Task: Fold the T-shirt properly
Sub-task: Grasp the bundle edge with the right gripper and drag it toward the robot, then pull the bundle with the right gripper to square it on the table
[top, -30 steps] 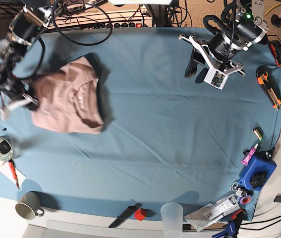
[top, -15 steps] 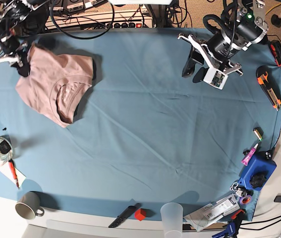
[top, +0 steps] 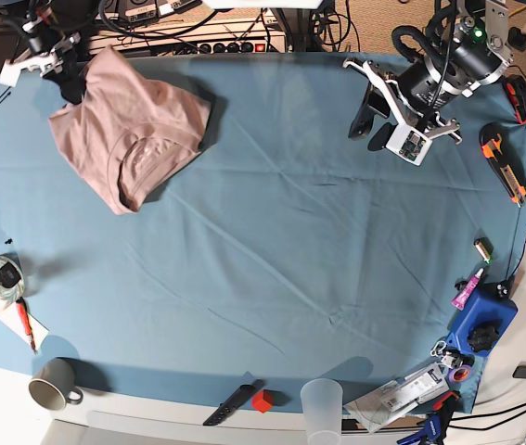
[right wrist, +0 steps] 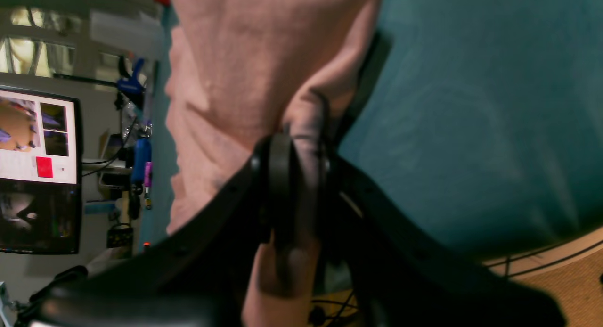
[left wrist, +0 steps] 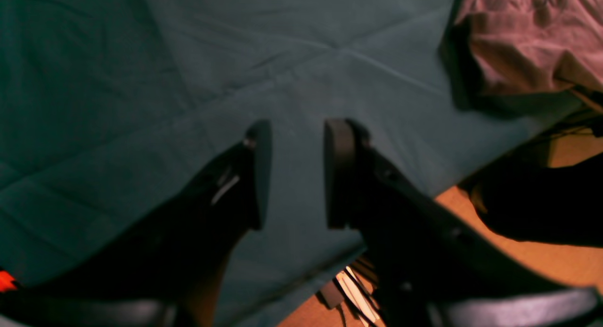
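The dusty pink T-shirt lies bunched at the table's far left corner, its collar curve showing on top. My right gripper is shut on the shirt's far left corner. In the right wrist view the fabric hangs away from the gripper, pinched between the black pads. My left gripper hovers open over the teal cloth at the far right, well away from the shirt. In the left wrist view its fingers stand apart with only cloth between them, and the T-shirt shows at the top right.
An orange box cutter and a blue box lie along the right edge. A clear cup, a black knife, a red cube and a grey mug stand along the front edge. Cables and a power strip run behind the table.
My right gripper has carried the shirt's corner towards the table's back edge and then a little rightward, and the shirt followed and spread out. The left arm shifted slightly right.
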`<state>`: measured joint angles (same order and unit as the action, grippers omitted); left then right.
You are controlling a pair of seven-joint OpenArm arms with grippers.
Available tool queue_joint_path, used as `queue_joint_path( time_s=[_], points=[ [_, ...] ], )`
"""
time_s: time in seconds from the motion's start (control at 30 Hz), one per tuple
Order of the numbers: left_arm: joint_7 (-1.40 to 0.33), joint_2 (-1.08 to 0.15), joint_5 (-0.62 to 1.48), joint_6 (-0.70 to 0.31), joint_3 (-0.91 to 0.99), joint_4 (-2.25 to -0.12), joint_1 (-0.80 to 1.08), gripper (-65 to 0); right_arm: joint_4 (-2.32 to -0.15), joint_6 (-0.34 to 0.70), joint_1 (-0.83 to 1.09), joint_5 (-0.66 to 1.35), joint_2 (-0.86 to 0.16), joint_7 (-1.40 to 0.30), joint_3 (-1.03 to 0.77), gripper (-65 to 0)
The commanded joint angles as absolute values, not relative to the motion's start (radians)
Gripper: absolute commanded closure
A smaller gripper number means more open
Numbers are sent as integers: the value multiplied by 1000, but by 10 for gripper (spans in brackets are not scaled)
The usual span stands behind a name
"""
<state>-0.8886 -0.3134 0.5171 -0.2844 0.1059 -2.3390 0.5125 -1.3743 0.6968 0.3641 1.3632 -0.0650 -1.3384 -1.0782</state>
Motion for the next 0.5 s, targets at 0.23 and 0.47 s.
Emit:
queue_joint_path(
  time_s=[0.23, 0.47],
  points=[
    [-905, -319, 551, -288, 107, -2356, 513, -174, -1386, 698, 313, 1368, 44, -1346, -921, 0],
    [-920, -319, 551, -288, 107, -2356, 513, -174, -1386, 698, 180, 1237, 140, -1270, -807, 0]
  ],
)
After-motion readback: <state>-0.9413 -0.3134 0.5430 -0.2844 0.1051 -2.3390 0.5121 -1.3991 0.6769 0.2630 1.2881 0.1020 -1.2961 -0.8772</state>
